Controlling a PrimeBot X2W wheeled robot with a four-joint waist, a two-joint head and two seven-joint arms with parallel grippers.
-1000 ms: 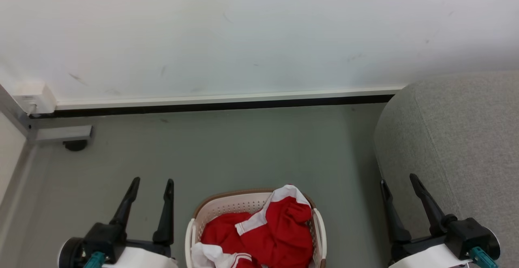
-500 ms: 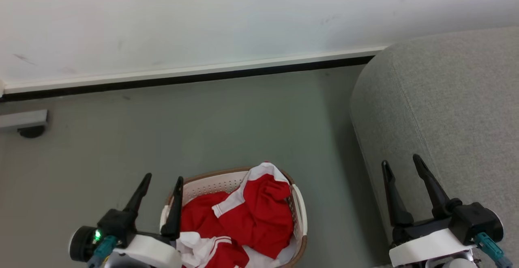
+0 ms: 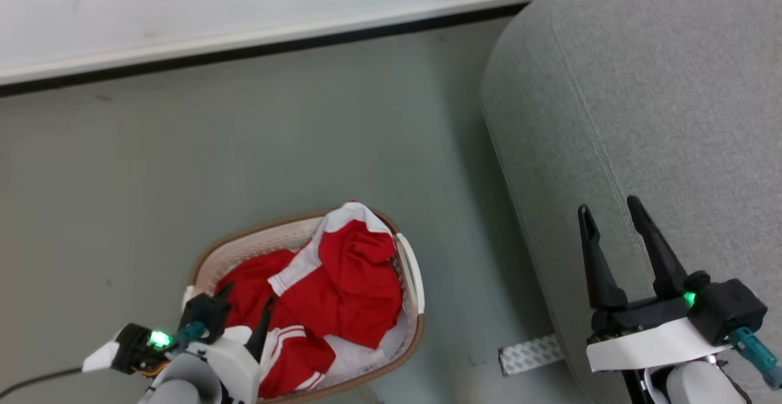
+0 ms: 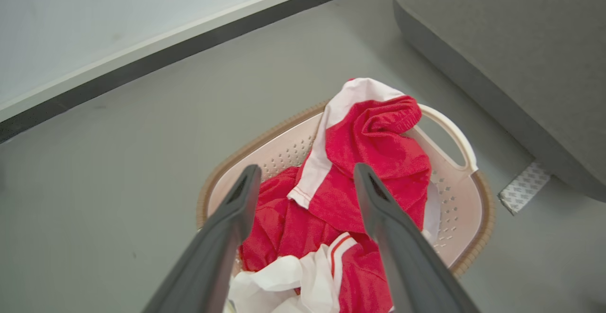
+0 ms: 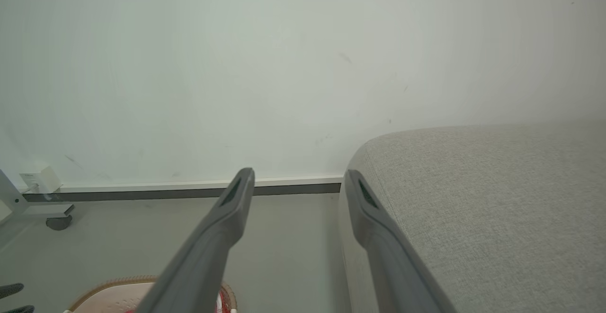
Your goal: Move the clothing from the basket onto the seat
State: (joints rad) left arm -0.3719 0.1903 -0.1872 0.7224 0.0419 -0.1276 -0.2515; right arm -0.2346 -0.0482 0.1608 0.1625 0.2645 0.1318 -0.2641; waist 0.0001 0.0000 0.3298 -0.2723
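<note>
While the left gripper hangs spread and empty above the oval white perforated plastic basket, the soft red-and-white sportswear clothing lies heaped inside it. Judgement: descend on the raised fold, pinch deep. Right of basket: grey woven sofa seat; right gripper spread, empty.
</note>
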